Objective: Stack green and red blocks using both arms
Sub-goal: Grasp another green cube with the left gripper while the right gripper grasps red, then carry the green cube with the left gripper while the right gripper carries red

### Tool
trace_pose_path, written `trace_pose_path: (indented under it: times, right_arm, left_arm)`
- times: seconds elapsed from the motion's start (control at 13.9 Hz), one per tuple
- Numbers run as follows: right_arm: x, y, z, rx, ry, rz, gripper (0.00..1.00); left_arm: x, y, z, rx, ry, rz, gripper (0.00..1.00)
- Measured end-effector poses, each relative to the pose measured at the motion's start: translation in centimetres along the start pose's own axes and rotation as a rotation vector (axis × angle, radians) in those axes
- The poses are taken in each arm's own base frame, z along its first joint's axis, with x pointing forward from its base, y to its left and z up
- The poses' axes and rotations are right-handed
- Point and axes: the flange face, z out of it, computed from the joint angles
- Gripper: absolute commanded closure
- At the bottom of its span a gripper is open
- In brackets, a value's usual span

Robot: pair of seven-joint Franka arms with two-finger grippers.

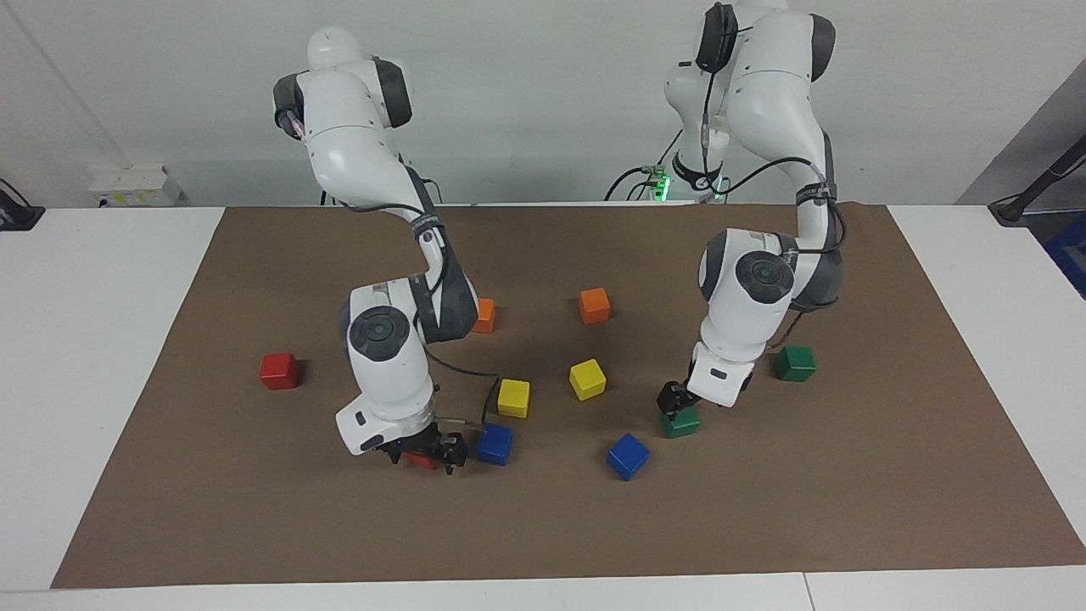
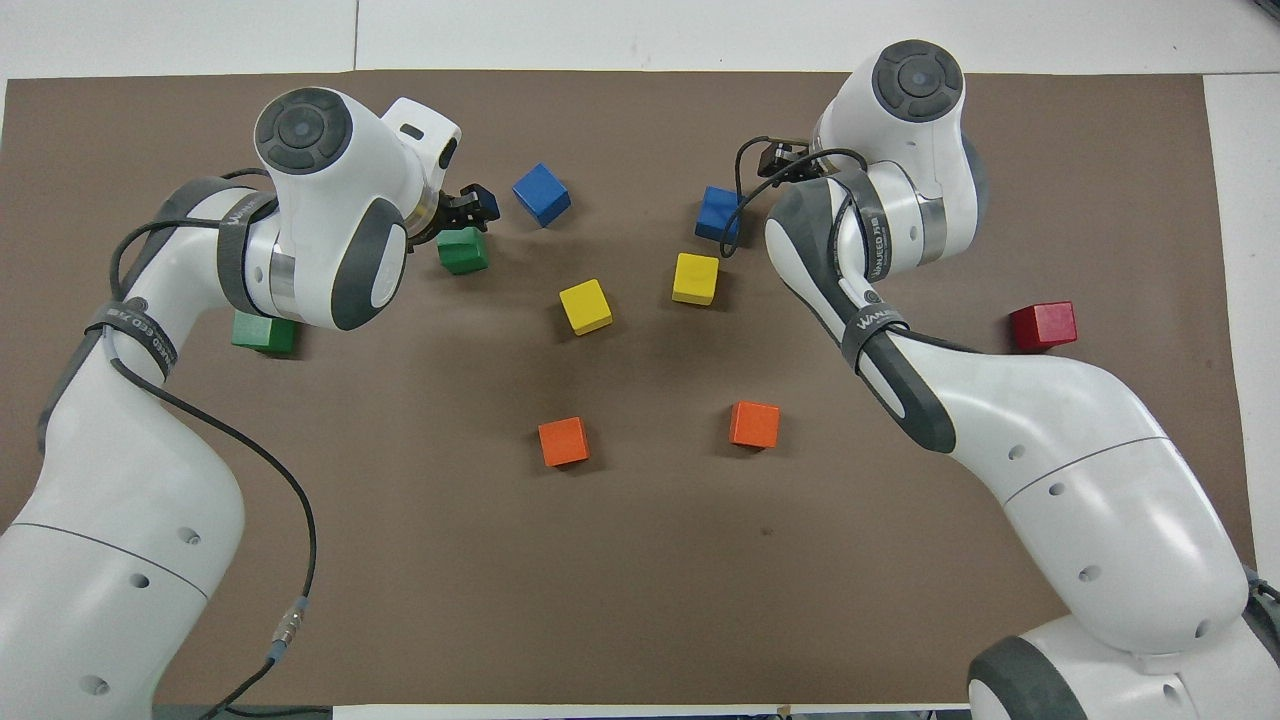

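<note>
On the brown mat (image 1: 764, 509) that covers the white surface (image 1: 102, 356), two matte orange cubes (image 2: 563, 441) lie nearest the robots. The plain green cube (image 1: 795, 362) sits alone toward the left arm's end, the red cube (image 1: 279, 371) toward the right arm's end. Farther out sit two yellow cubes (image 1: 587, 378). The left gripper (image 1: 676, 406) is low over the second green cube (image 1: 681, 422), jaws spread just above its top. Farthest, the right gripper (image 1: 422, 452) has its jaws spread around the second red cube (image 1: 418, 459), just beside a blue cube (image 1: 494, 443).
</note>
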Motion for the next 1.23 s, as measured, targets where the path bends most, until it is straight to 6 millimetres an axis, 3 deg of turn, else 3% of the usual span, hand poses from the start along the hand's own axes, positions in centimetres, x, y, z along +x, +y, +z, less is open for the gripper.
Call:
trace_pose_path:
  times: [0.14,0.22,0.29,0.36,0.5,0.79,0.94,1.08,1.23]
  right_arm:
    - [-0.4,0.1,1.1,-0.001,-0.004,-0.001,0.19]
    - [-0.7,0.2,1.6,-0.004,-0.01,-0.002,0.26]
    - [-0.9,0.3,2.0,-0.007,-0.016,-0.002,0.55]
    - [-0.9,0.4,2.0,-0.007,-0.015,-0.002,1.0]
    - [-0.8,0.4,1.5,-0.005,-0.011,-0.001,1.0]
    - [-0.9,0.5,1.5,-0.007,-0.016,0.0,1.0]
    - [-1.2,1.0,1.1,-0.029,-0.055,-0.025,1.0]
    - [-0.9,3.1,-1.6,-0.053,-0.102,-0.107,1.0]
    - [-0.2,8.9,-6.0,-0.056,-0.124,-0.213,1.0]
  left_arm:
    - [-0.2,0.3,0.7,-0.007,0.023,0.002,0.0]
    - [-0.6,0.6,1.5,-0.008,0.025,0.007,0.02]
    - [-1.2,1.0,2.4,-0.006,0.02,0.012,0.17]
    - [-1.5,1.3,3.2,-0.004,0.014,0.015,0.36]
    - [-1.7,1.2,3.8,0.003,0.01,0.015,1.0]
    - [-1.0,-0.5,3.6,0.057,-0.035,-0.008,1.0]
    - [0.5,-2.9,1.4,0.095,-0.05,0.002,1.0]
    - [1.8,-8.0,-2.6,0.109,-0.086,0.081,1.0]
    - [1.7,-15.1,-6.8,0.106,-0.121,0.18,1.0]
